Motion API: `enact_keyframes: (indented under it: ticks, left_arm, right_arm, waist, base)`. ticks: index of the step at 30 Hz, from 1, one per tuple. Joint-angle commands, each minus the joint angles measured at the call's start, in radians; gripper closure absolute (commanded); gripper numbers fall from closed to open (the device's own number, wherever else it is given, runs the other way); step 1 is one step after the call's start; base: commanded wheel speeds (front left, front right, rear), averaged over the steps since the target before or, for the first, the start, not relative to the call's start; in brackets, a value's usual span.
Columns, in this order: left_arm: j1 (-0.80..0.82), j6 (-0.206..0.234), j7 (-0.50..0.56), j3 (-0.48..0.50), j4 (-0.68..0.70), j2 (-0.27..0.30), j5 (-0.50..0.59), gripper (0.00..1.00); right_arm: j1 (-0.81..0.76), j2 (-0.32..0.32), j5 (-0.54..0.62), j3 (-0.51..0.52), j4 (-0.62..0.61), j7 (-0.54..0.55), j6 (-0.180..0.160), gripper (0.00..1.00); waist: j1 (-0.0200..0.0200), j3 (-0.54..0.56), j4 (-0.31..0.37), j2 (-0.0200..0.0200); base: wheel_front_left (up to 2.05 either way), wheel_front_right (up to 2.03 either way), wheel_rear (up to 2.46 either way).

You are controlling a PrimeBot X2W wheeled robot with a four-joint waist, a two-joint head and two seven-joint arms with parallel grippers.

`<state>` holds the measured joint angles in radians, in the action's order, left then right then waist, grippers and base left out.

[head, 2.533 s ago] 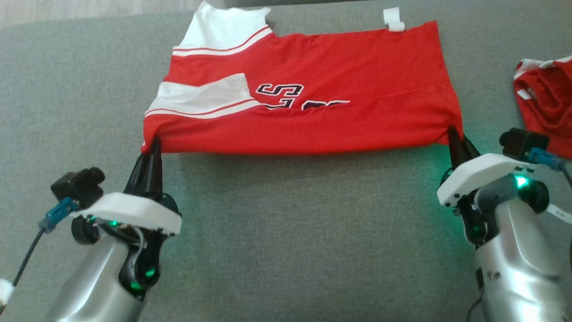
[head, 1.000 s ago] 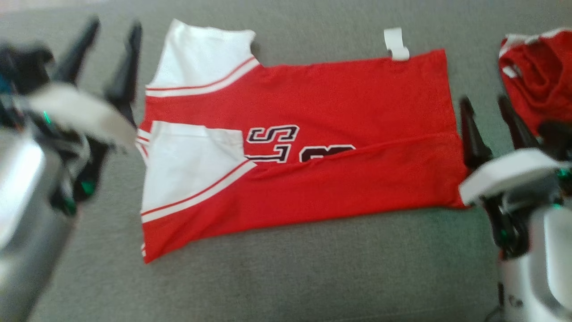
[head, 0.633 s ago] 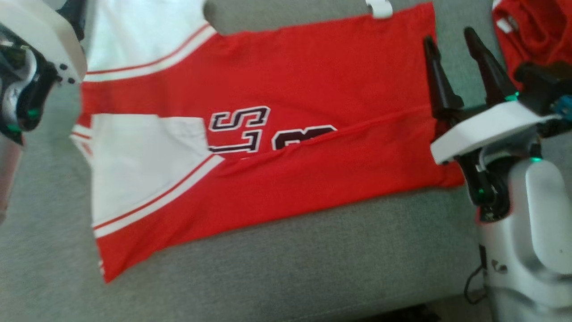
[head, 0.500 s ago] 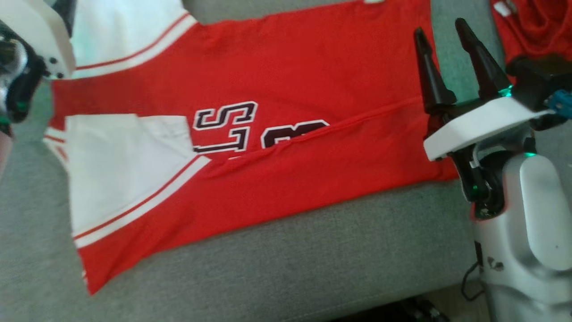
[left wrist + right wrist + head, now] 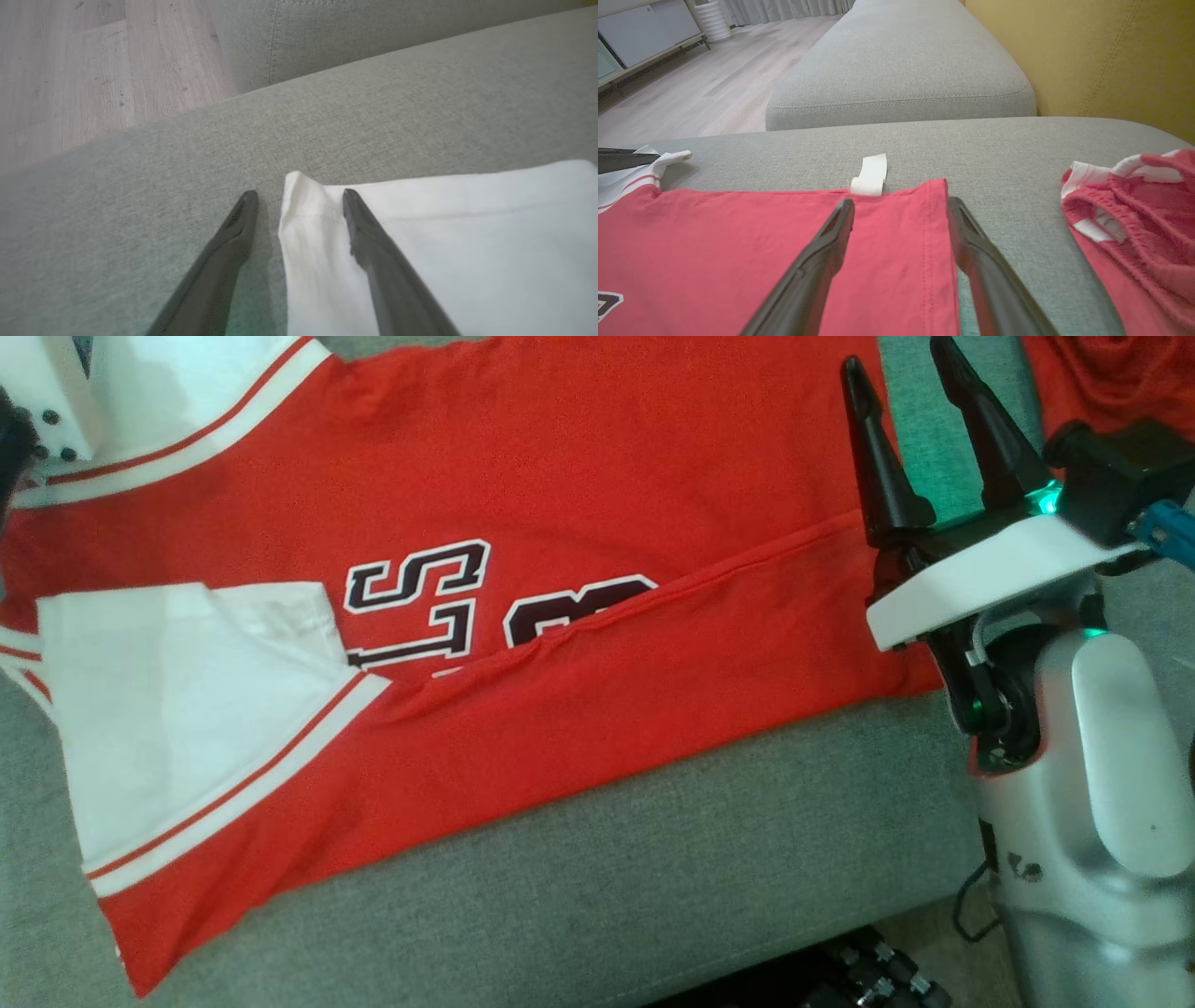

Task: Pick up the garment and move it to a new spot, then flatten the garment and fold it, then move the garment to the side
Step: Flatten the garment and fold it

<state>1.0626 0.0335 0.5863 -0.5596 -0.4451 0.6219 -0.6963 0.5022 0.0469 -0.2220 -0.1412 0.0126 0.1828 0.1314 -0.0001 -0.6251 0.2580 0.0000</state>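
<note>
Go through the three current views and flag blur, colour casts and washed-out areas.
Head view: slightly soft, green lamp glow tints the sofa by the right gripper. Left wrist view: the white sleeve is washed out, green cast on the sofa by the left gripper. Right wrist view: the jersey reads pinkish, fingers near the lens blurred.

right gripper (image 5: 894, 359), two long dark fingers, is standing wide open and pointing forward, its silver forearm (image 5: 1092, 803) rising at lower right. left gripper (image 5: 299, 193) is gaping open too, tips angling down; its white wrist housing (image 5: 47, 392) is sitting top left.
</note>
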Motion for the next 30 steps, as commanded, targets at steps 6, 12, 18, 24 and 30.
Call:
enact_keyframes:
  ticks: [6, 12, 18, 24, 30]
  left_arm:
    - [0.005, -0.012, 0.032, 0.001, 0.048, 0.033, -0.007, 1.0]
    - [0.014, -0.007, -0.051, 0.013, 0.092, 0.011, 0.001, 1.0]
    - [0.023, -0.016, -0.122, 0.022, 0.152, -0.025, -0.006, 1.0]
    - [0.017, -0.024, -0.144, 0.01, 0.206, -0.05, -0.01, 1.0]
    - [0.0, -0.024, -0.154, -0.005, 0.255, -0.068, -0.014, 1.0]
  right_arm:
    - [0.028, 0.003, 0.003, -0.005, -0.025, 0.0, -0.001, 0.0]
    - [0.099, 0.037, 0.047, 0.025, 0.045, 0.048, -0.001, 0.0]
    - [0.21, 0.091, 0.079, 0.053, 0.181, 0.135, -0.001, 0.0]
    - [0.291, 0.127, 0.088, 0.078, 0.316, 0.2, -0.001, 0.0]
    - [0.35, 0.146, 0.075, 0.076, 0.44, 0.238, -0.001, 0.51]
  waist:
    - [0.0001, 0.007, -0.021, 0.0]
    - [0.0001, 0.032, -0.058, 0.0]
    - [0.0001, 0.053, -0.113, 0.0]
    - [0.0001, 0.058, -0.156, 0.0]
    - [0.0001, 0.058, -0.181, 0.0]
  base:
    - [0.0, 0.0, 0.0]
    - [0.0, 0.0, 0.0]
    - [0.0, 0.0, 0.0]
    - [0.0, 0.0, 0.0]
    - [0.0, 0.0, 0.0]
